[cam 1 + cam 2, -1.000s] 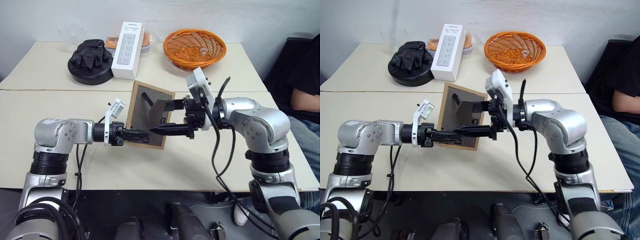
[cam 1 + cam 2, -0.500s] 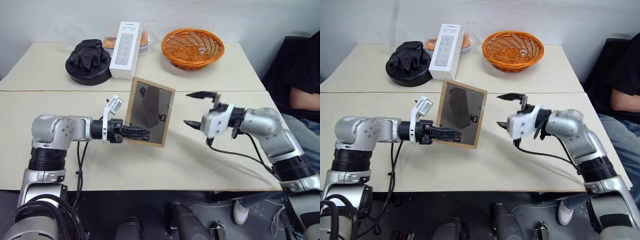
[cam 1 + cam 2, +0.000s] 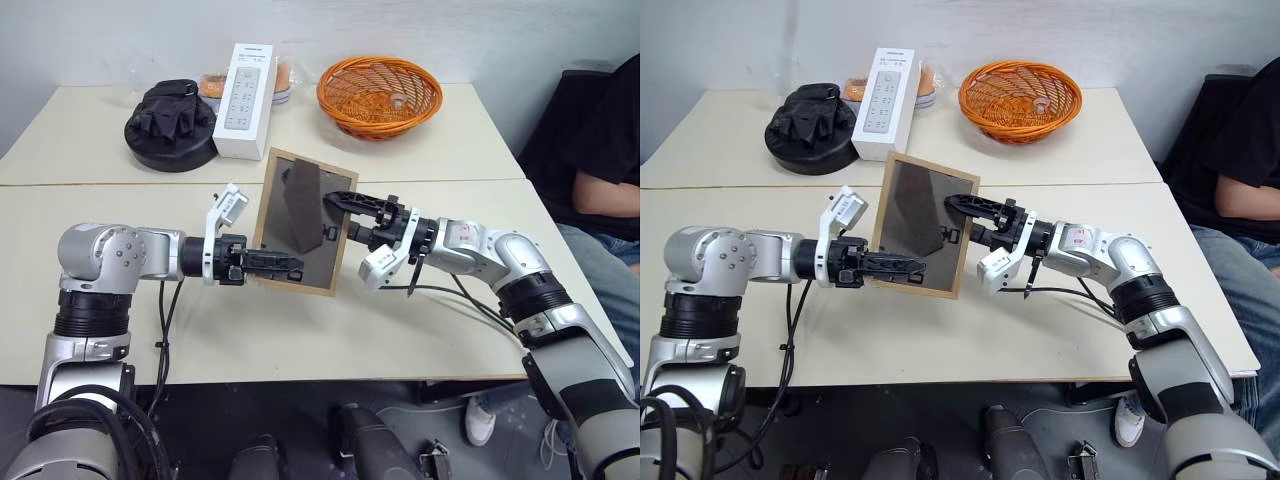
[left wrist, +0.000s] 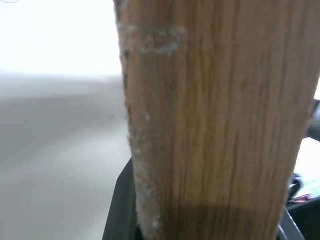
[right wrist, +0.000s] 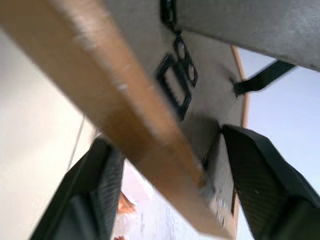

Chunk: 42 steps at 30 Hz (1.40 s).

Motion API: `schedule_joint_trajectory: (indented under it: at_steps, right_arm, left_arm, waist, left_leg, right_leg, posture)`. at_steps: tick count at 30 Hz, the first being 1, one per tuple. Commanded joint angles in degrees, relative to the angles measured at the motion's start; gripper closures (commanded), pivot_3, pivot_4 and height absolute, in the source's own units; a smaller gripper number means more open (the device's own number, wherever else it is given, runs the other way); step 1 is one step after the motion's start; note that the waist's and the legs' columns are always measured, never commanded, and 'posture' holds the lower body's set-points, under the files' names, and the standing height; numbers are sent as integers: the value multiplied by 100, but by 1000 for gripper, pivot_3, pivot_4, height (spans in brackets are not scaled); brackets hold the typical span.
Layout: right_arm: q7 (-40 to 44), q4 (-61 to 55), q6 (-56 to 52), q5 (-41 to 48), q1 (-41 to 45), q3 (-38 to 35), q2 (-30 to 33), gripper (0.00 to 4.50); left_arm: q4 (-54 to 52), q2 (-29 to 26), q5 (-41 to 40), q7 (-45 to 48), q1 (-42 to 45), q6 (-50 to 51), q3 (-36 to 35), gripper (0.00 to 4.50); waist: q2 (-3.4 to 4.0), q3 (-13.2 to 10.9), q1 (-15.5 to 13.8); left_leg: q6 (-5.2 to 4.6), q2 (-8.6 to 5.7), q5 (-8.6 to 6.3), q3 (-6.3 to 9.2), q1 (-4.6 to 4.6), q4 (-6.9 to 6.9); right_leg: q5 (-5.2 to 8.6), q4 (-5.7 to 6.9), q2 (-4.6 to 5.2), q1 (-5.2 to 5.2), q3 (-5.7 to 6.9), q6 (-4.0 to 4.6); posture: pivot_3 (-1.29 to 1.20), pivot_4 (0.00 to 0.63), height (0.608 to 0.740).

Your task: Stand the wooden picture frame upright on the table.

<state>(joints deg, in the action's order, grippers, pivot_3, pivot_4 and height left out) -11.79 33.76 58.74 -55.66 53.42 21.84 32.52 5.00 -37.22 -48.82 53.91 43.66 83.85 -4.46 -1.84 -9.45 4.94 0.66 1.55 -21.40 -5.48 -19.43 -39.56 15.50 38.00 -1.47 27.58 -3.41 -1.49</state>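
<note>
One wooden picture frame (image 3: 298, 222) upright, left claw (image 3: 285, 265) clamping its left edge, right claw (image 3: 340, 218) straddling its side, unclenched

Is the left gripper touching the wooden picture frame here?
Touching. In the left eye view the left gripper is clamped on the left edge of the wooden picture frame; the left wrist view shows the wood border seated between its fingers.

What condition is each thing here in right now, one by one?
wooden picture frame: held above the table, back panel toward the camera, stand flap folded out.
left gripper: shut on the frame's left edge.
right gripper: fingers straddling the frame's right edge.
orange basket: upright.
white box: lying tilted back.
</note>
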Motion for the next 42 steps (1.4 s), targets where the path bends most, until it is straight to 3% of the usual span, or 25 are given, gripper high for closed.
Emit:
schedule_joint_trajectory:
  at_steps: [1,4,10,11,12,15,18,20,25,31,40,42]
  right_arm:
    - [-467,130,29,-94,351,76,-19,2400]
    - [-586,336,113,-117,509,220,-3,3132]
    - [-243,968,397,192,772,488,-43,3246]
    - [-119,1087,471,313,789,497,-55,3246]
    - [185,1288,577,658,787,476,-106,3246]
    - [2359,1731,361,3028,541,302,-494,3246]
    - [5538,290,-2239,6318,-184,-42,-793,3247]
    - [6412,-425,-4022,7427,-389,-349,-840,3248]
    - [6965,-1363,-7952,8838,-537,-816,-704,3248]
    - [6910,-1338,-9468,8791,-734,-958,-788,3248]
    - [6954,-2366,-10273,8815,-1202,-1135,-669,210]
    - [6984,-2818,-10252,8705,-1362,-1163,-378,27]
  left_arm:
    - [-376,-197,-99,-101,-54,-36,-254,2633]
    - [-532,-366,-125,-225,-176,-26,-487,1692]
    - [-1362,-1081,-386,-558,-839,11,-1765,36]
    - [-1521,-1150,-448,-613,-972,1,-1993,0]
    - [-1908,-1295,-414,-597,-1298,-200,-2291,0]
    - [-3049,-1381,-324,-580,-2276,-854,-3335,0]
    - [-3873,-1052,-290,-858,-2887,-1503,-3832,0]
    - [-4126,-795,-328,-1150,-2972,-1806,-3919,0]
    - [-4340,-520,-424,-1516,-3179,-2277,-3700,0]
    - [-4381,-636,-569,-1483,-3429,-2637,-3339,0]
    - [-3957,-989,-612,-1184,-3369,-3063,-2881,0]
    - [-3832,-1096,-573,-1078,-3338,-3170,-2792,0]
  waist:
    - [0,0,4]
    - [0,0,35]
    - [-3,-2,162]
    - [-3,-2,165]
    - [-3,-2,155]
    - [-5,-2,245]
    - [-11,-3,198]
    - [-8,-5,102]
    - [-8,-5,-69]
    - [-8,-4,-82]
    - [-9,-4,-21]
    - [-9,-4,-32]
  left_leg:
    - [0,0,0,0,4,0]
    - [3,1,1,-2,8,3]
    - [10,1,6,-1,14,17]
    - [12,1,7,-1,15,22]
    - [12,1,7,-1,16,24]
    - [11,1,8,-3,31,36]
    - [13,10,9,16,29,31]
    - [12,12,8,25,32,23]
    - [1,10,-1,32,22,-1]
    - [-7,9,-9,28,9,8]
    - [-5,7,-8,22,10,11]
    - [-5,7,-8,22,8,11]
  right_leg:
    - [0,0,0,-3,0,0]
    - [1,3,-1,-2,-1,1]
    - [3,3,-2,-1,-2,5]
    - [3,2,-2,-1,-1,6]
    - [3,0,-2,-1,-2,6]
    - [3,-6,-2,-13,-3,6]
    - [3,-3,-1,-24,17,6]
    - [3,0,2,-31,21,6]
    - [1,2,7,-29,27,4]
    - [1,-18,8,-22,27,4]
    - [2,-14,6,-18,23,4]
    - [2,-16,5,-17,23,4]
  posture:
    - [0,150,740]
    - [0,150,740]
    - [0,150,740]
    - [0,150,740]
    - [0,150,740]
    - [0,150,740]
    - [0,150,740]
    - [0,150,740]
    - [0,150,740]
    - [0,150,740]
    - [0,150,740]
    - [0,150,740]
